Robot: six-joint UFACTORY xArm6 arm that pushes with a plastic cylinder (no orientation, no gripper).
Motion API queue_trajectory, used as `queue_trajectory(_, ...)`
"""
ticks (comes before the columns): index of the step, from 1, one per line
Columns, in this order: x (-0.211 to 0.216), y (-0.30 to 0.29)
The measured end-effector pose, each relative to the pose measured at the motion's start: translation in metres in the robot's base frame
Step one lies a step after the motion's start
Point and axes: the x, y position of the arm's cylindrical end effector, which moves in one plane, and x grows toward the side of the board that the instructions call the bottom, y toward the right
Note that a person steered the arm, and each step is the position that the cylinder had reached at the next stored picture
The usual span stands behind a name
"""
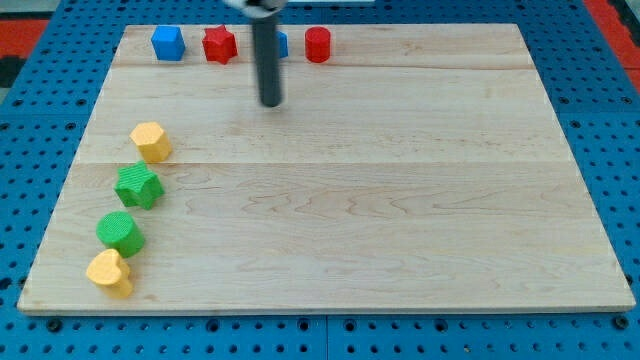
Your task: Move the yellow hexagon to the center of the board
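pale matt wood board (400,200), ribbed green blocks (137,186).

Blue block (281,44) mostly behind rod (267,60)

Bright, even light from overhead; we see only faint, short shadows under the blocks. No glare on the bench (400,200). Wood grain is faint and soft. The dark rod (268,60) is slightly motion-blurred, most at its top. Edges show no noticeable distortion.
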Motion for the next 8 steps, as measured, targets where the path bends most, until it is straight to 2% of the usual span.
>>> queue_trajectory(2,0.017,-0.198)
queue_trajectory(3,0.033,-0.202)
queue_trajectory(4,0.055,-0.193)
queue_trajectory(5,0.063,-0.158)
queue_trajectory(8,0.063,-0.011)
